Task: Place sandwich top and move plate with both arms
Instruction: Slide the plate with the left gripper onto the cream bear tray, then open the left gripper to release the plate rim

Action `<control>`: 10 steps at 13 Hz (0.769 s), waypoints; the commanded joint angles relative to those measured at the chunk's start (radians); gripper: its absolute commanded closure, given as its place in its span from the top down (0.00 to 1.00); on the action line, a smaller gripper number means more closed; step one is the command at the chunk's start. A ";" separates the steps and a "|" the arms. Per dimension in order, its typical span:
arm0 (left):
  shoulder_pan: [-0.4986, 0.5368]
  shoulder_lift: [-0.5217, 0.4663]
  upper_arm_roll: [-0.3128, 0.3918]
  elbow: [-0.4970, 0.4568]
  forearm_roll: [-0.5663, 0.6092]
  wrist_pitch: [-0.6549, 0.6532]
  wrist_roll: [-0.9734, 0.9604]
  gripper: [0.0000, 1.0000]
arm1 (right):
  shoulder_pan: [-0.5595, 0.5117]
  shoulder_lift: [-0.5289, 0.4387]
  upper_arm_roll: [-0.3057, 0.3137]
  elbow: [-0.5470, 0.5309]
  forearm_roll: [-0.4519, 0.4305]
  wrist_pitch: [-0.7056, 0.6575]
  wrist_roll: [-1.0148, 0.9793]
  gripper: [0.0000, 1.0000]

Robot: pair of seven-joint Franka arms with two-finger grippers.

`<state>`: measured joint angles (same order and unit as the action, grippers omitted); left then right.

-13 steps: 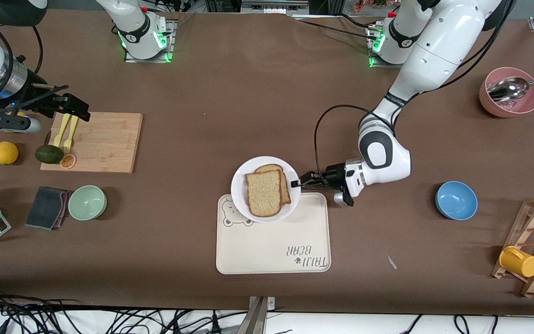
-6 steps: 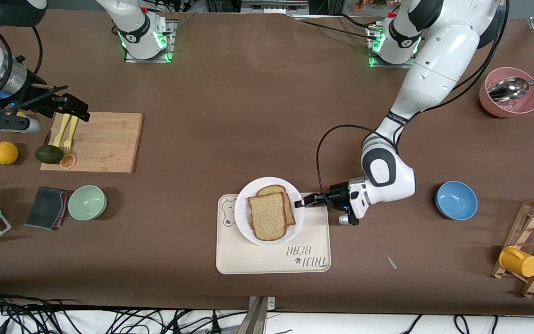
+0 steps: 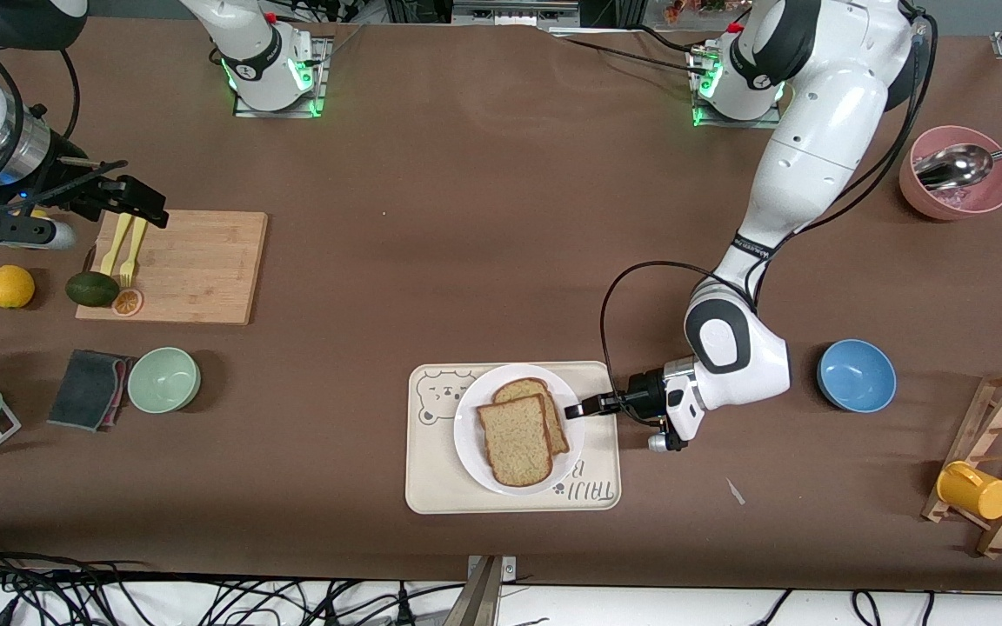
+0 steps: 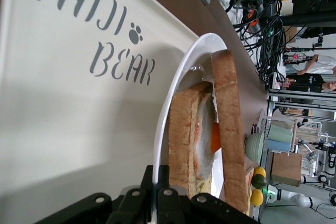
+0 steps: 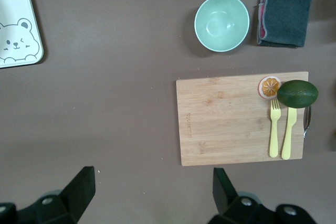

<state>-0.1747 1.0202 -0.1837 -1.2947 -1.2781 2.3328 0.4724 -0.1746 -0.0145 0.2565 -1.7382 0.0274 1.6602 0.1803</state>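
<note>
The white plate [image 3: 469, 416] is over the cream bear-print tray [image 3: 431, 474]. I cannot tell whether it rests on the tray. The sandwich top [image 3: 514, 440], a speckled tan slice, lies on a second slice [image 3: 557, 422] on the plate. My left gripper [image 3: 577, 409] is shut on the plate's rim at the side toward the left arm's end. In the left wrist view its jaws pinch the rim [image 4: 178, 85] at the left gripper [image 4: 163, 182], and the sandwich top [image 4: 228, 129] covers a fried egg [image 4: 206, 129]. My right gripper [image 3: 140, 206] waits open and empty above the cutting board's end, and it also shows in the right wrist view [image 5: 152, 182].
A wooden cutting board [image 3: 192, 265] holds a yellow fork and knife, an avocado [image 3: 90, 289] and an orange slice. A pale green bowl [image 3: 163, 379], a grey cloth [image 3: 88, 389] and a lemon [image 3: 10, 286] lie near it. A blue bowl [image 3: 856, 375], a pink bowl [image 3: 958, 174] and a mug rack [image 3: 997, 478] stand toward the left arm's end.
My left gripper has carried the plate and sandwich from over the tray's bear-print edge to over the tray's middle. The right arm has not moved.
</note>
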 commanded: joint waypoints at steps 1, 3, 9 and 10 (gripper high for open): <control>-0.022 0.046 0.007 0.075 0.022 -0.007 -0.037 0.00 | -0.011 0.002 0.006 0.014 -0.007 -0.014 -0.015 0.99; -0.040 0.055 0.021 0.078 0.023 -0.004 -0.035 0.00 | -0.011 0.002 0.006 0.014 -0.009 -0.014 -0.015 0.99; -0.049 0.055 0.030 0.077 0.023 -0.004 -0.032 0.16 | -0.011 0.004 0.006 0.014 -0.009 -0.016 -0.016 0.99; -0.048 0.054 0.035 0.077 0.023 -0.006 -0.032 0.27 | -0.011 0.002 0.006 0.014 -0.009 -0.019 -0.016 0.99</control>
<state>-0.2182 1.0583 -0.1580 -1.2582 -1.2781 2.3332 0.4687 -0.1751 -0.0144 0.2565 -1.7382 0.0274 1.6597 0.1803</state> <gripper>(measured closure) 0.907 0.009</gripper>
